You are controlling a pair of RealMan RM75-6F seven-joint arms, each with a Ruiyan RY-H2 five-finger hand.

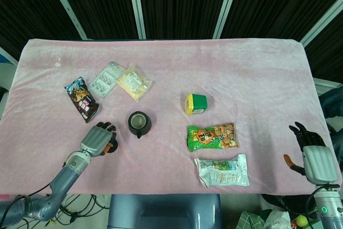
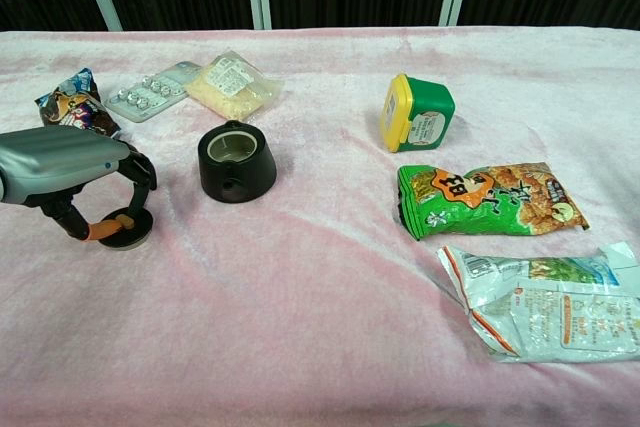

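Observation:
A small black pot (image 1: pixel 139 124) (image 2: pixel 237 162) stands without a lid left of the table's middle, its mouth showing. Just left of it a dark round lid (image 2: pixel 127 231) lies flat on the pink cloth. My left hand (image 1: pixel 98 139) (image 2: pixel 68 167) arches over this lid, pinching it between an orange-tipped thumb and the fingertips (image 2: pixel 143 179). My right hand (image 1: pixel 312 155) hangs over the table's right front corner, fingers spread, holding nothing and touching nothing; only the head view shows it.
At back left lie a dark snack bag (image 1: pixel 81 98), a blister pack (image 1: pixel 105 80) and a yellow packet (image 1: pixel 134 83). Right of the pot are a green tub with a yellow lid (image 1: pixel 196 103), a green snack bag (image 1: pixel 212 136) and a white-green bag (image 1: pixel 222 171).

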